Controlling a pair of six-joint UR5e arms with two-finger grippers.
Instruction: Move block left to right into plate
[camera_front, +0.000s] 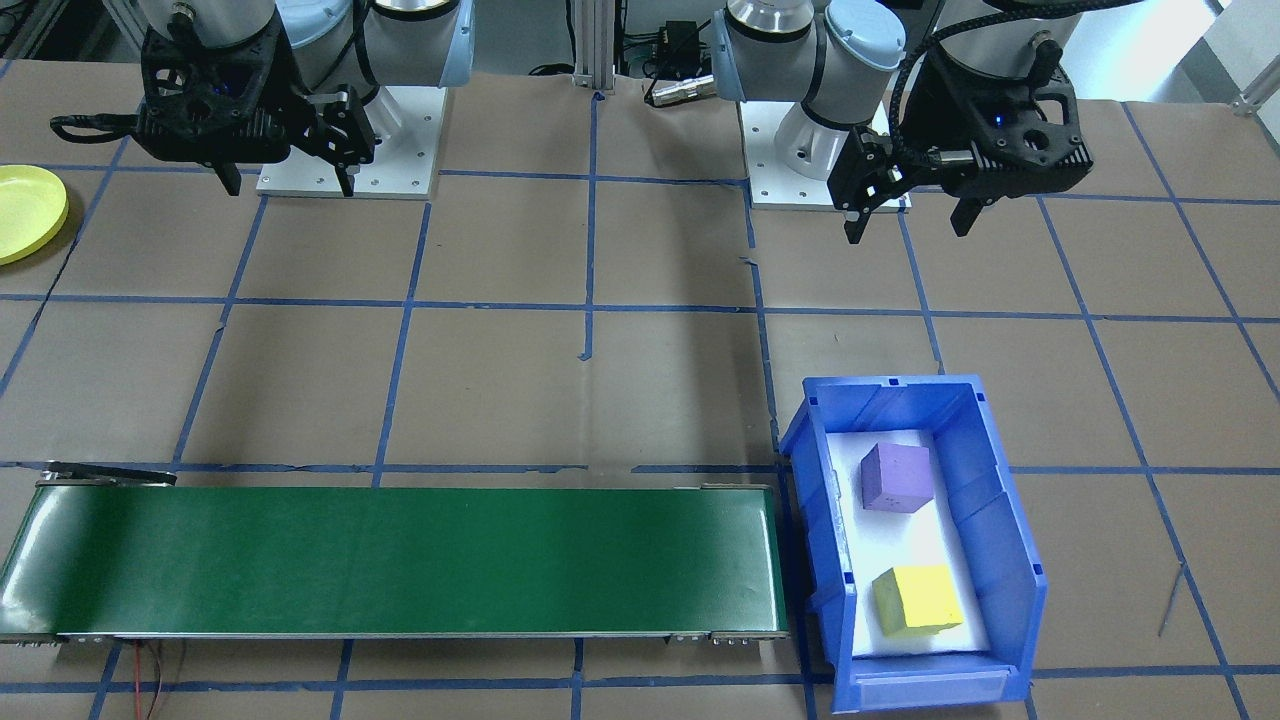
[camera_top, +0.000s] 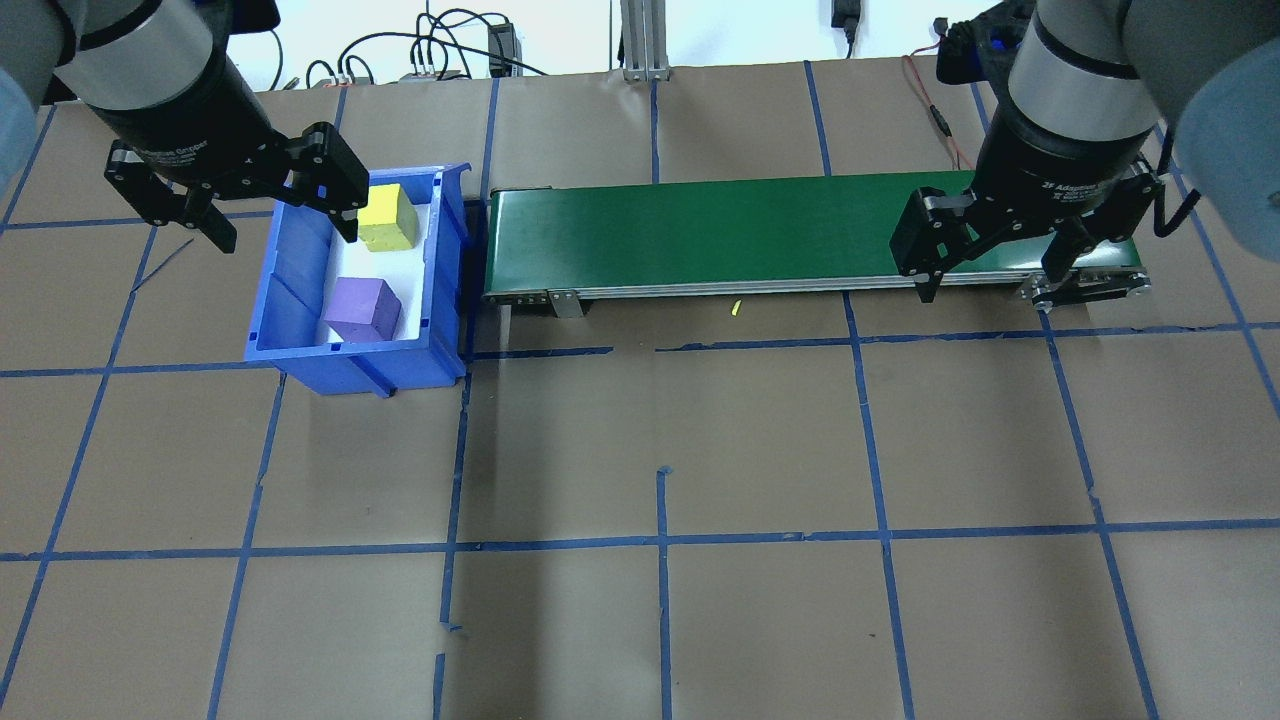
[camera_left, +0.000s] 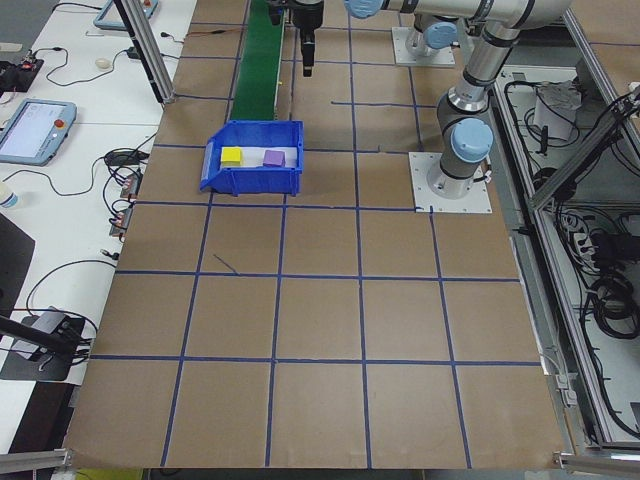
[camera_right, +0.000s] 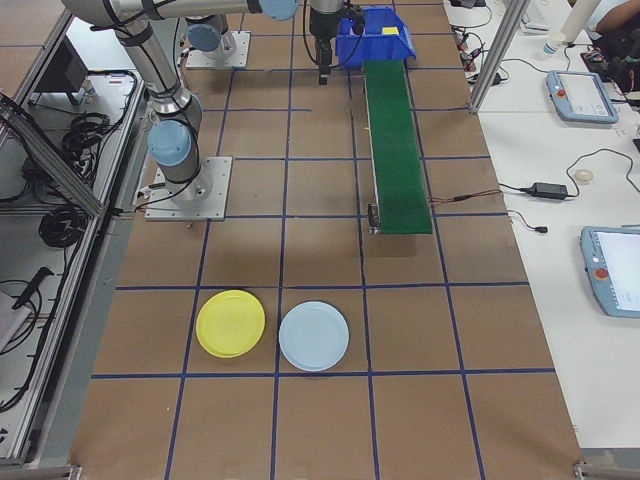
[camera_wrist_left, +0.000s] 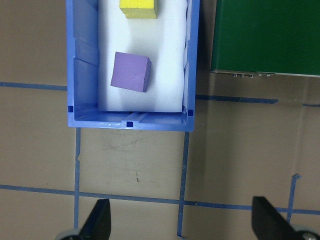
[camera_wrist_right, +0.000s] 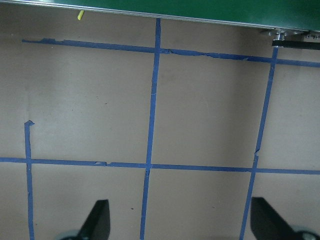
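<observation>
A purple block (camera_top: 363, 308) and a yellow block (camera_top: 388, 217) lie on white padding inside a blue bin (camera_top: 290, 300). In the left wrist view the purple block (camera_wrist_left: 131, 72) sits mid-bin and the yellow block (camera_wrist_left: 138, 8) is at the top edge. My left gripper (camera_top: 280, 228) hangs open and empty above the bare table, on the robot's side of the bin in the front-facing view (camera_front: 910, 220). The lime-yellow plate (camera_front: 25, 212) lies at the table's far right end, also seen as plate (camera_right: 230, 323). My right gripper (camera_top: 985, 285) hangs open and empty over the bare table, on the robot's side of the belt.
A long green conveyor belt (camera_top: 760, 235) runs from the bin toward the right. A light-blue plate (camera_right: 313, 336) lies beside the lime-yellow one. The table is brown paper with a blue tape grid (camera_top: 660, 540). A tiny yellow scrap (camera_top: 735, 308) lies in front of the belt.
</observation>
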